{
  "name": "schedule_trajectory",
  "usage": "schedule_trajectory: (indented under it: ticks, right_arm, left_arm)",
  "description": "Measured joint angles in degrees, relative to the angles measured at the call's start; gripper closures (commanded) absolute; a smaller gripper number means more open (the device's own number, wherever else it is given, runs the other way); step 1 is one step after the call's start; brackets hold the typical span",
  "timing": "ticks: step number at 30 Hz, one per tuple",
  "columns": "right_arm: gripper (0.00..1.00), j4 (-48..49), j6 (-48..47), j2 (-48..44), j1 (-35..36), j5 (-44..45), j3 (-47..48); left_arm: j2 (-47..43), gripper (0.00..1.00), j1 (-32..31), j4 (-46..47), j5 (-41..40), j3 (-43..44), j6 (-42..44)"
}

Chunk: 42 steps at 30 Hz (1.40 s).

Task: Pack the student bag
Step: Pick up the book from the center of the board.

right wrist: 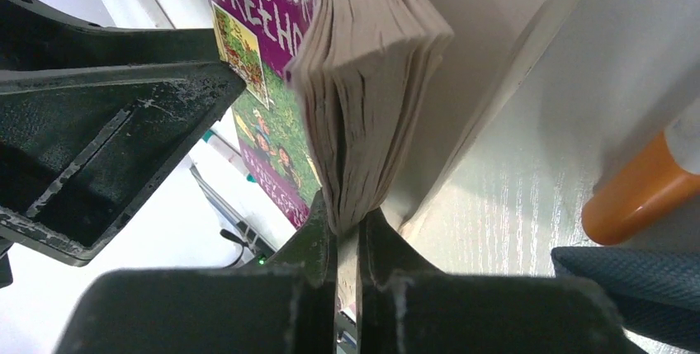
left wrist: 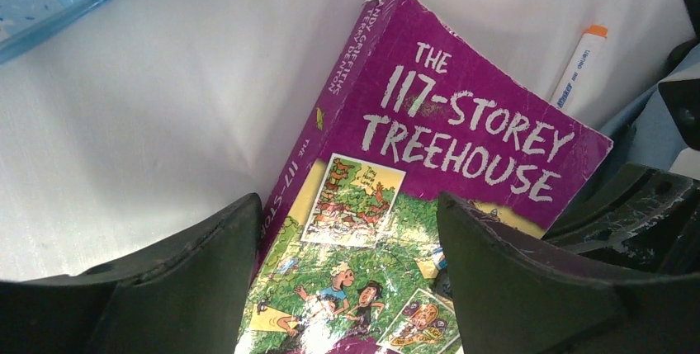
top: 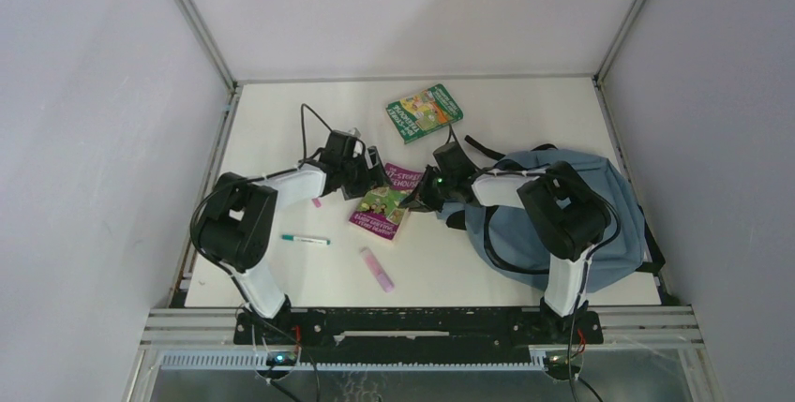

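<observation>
From the top external view, the left gripper (top: 364, 173) and the right gripper (top: 424, 194) were seen converged on a purple book (top: 379, 207), one at each side of it. The student bag (top: 623, 210) lay flat just behind the right gripper, under that arm; whether its mouth was open could not be told. A green book (top: 424, 112) lay well beyond both tools, while a teal pen (top: 305, 239) and a pink marker (top: 377, 269) lay back toward the bases on the table (top: 281, 130). In the left wrist view, the left gripper (left wrist: 347, 214) was spread wide, its fingers straddling the purple book (left wrist: 446, 148) without clamping it. An orange-capped marker (left wrist: 579, 63) was seen past the book's far edge. In the right wrist view, the right gripper (right wrist: 347, 234) was pinched narrow on the page edge of the purple book (right wrist: 376, 82), which seemed raised at that side. The step in hand was judged to be the lifting of the book for packing. Next, a secure hold and a carry back toward the bag would be called for, once its opening had been found.
</observation>
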Motion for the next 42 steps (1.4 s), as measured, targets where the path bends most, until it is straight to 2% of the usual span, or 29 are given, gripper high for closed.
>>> schedule_trajectory:
  ticks: [5,9,14,20,25,31,37,42]
  right_arm:
    - [1.0,-0.7,-0.02,-1.09,0.02,0.37,-0.09]
    - [1.0,-2.36,0.07,-4.68,0.17,-0.13,-0.48]
    - [1.0,-2.27,1.62,-9.66,-0.48,0.15,-0.55]
    - [1.0,0.15,3.3,-12.57,-2.21,0.37,-0.5]
    - [1.0,1.22,4.59,-12.52,-2.95,0.2,-0.5]
    - [1.0,2.73,6.38,-11.43,-2.99,-0.59,-0.5]
    - [1.0,3.13,7.19,-10.56,-3.02,-1.05,-0.5]
    - [1.0,5.16,8.96,-9.16,-3.23,-2.4,-0.5]
  left_arm:
    - [-0.44,0.14,-0.22,-0.7,-0.46,0.15,0.13]
    - [-2.51,0.09,-1.46,-6.56,-1.16,0.61,0.55]
    - [-12.09,0.0,-0.11,-14.84,-0.46,0.63,0.46]
    - [-24.3,0.0,4.55,-18.27,-1.01,-0.04,-0.74]
    - [-30.91,0.0,5.51,-15.39,0.11,-8.41,-5.05]
    - [-31.78,0.0,5.97,-9.88,4.31,-17.94,-10.58]
    - [-31.76,0.0,7.02,4.81,8.59,-27.65,-20.28]
    - [-30.49,0.0,7.06,14.08,10.03,-29.99,-23.67]
